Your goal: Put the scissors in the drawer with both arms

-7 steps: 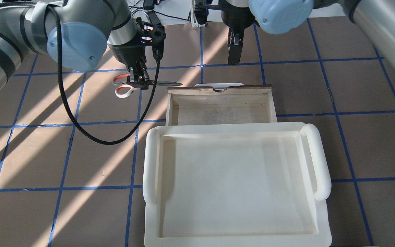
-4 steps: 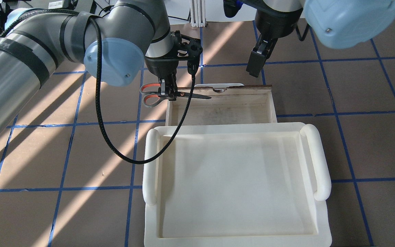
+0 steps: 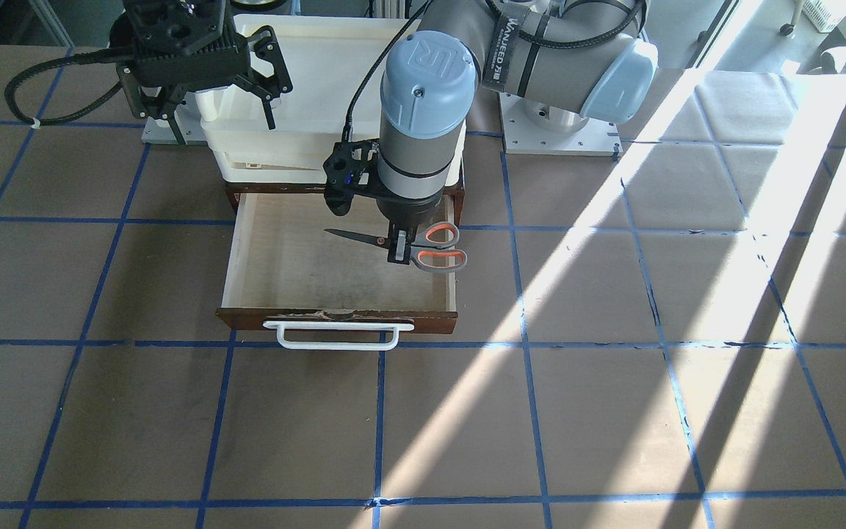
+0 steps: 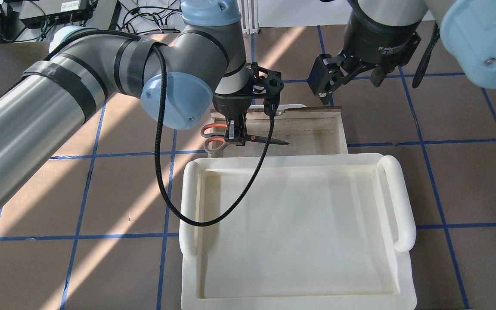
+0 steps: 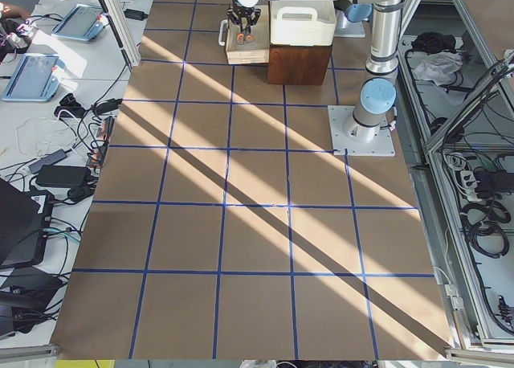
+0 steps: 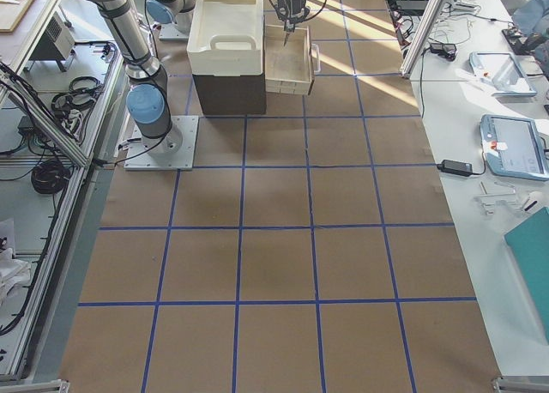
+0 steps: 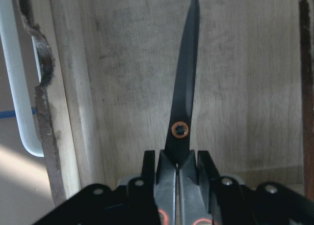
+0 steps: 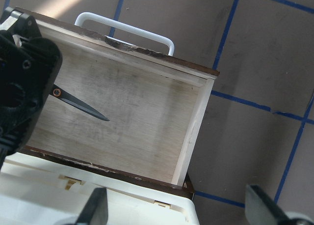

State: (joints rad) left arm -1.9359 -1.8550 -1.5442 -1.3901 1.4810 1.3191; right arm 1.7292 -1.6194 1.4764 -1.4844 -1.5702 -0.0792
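Note:
The scissors have grey handles lined orange-red and dark slim blades. My left gripper is shut on them just behind the pivot. It holds them level over the left end of the open drawer, with the handles over the drawer's left wall and the blades pointing into the pale wood interior. The front view shows the same, with the scissors at the drawer's right end. My right gripper is open and empty, raised above the drawer's far right corner.
A cream-white plastic tray with two rounded handles sits on top of the cabinet, on my side of the drawer. The drawer's white bar handle faces away from me. The left arm's black cable loops over the tray's left edge.
My left gripper has carried the scissors right and toward me, from beside the drawer to over its left end. My right gripper has moved right and its fingers have stayed open.

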